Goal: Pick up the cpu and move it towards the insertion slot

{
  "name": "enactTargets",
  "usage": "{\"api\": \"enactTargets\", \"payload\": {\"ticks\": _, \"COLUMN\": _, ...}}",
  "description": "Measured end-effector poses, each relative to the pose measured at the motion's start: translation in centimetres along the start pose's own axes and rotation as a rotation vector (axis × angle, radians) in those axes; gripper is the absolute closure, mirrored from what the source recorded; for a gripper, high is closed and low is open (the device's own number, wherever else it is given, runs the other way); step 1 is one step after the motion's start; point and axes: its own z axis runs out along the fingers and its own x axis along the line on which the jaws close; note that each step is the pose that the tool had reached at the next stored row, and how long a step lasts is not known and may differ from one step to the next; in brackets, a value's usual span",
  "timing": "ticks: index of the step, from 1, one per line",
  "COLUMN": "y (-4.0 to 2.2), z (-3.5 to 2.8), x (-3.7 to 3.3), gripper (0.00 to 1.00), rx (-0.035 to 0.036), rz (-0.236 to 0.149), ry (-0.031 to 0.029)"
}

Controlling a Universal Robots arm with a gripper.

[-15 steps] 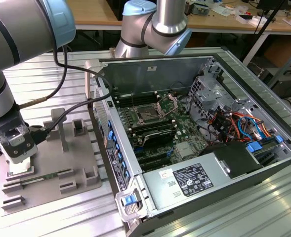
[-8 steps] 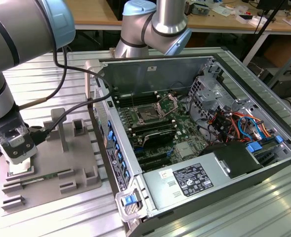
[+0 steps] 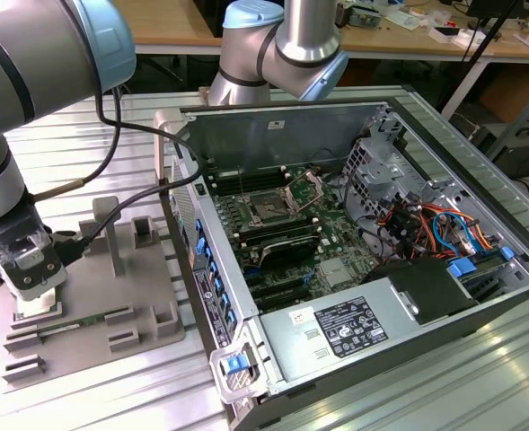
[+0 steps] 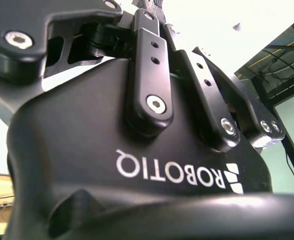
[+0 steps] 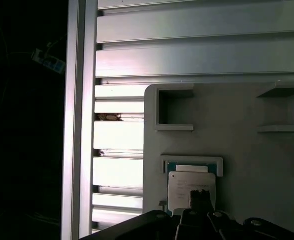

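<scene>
The cpu [image 5: 181,187], a small flat silvery-white square, lies in a shallow recess of the grey plastic tray [image 5: 251,160]. In the first wrist view my gripper [image 5: 199,200] is right over it, its dark tip covering part of the chip's top. In the exterior view the gripper [image 3: 30,280] is low over the tray [image 3: 143,301] at that view's left, with a pale edge of the cpu [image 3: 38,311] just under it. The insertion slot [image 3: 269,209] has a dark centre and a raised silver bracket [image 3: 304,189]. It sits on the green board inside the open computer case, well away from the gripper.
The case's upright side wall [image 3: 188,206] stands between tray and board. Inside are black memory slots [image 3: 277,241], a power supply [image 3: 345,328] and coloured cables [image 3: 426,224]. Raised blocks [image 3: 111,233] stick up from the tray. A slatted metal table [image 5: 196,55] lies underneath, with its edge rail [image 5: 79,120] beside a dark drop.
</scene>
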Motion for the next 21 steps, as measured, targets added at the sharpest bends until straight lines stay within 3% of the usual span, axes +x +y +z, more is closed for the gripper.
{"api": "enactTargets", "payload": {"ticks": 21, "y": -0.05, "z": 0.52, "x": 0.3, "gripper": 0.89, "rx": 0.0, "rz": 0.0, "ry": -0.0001}}
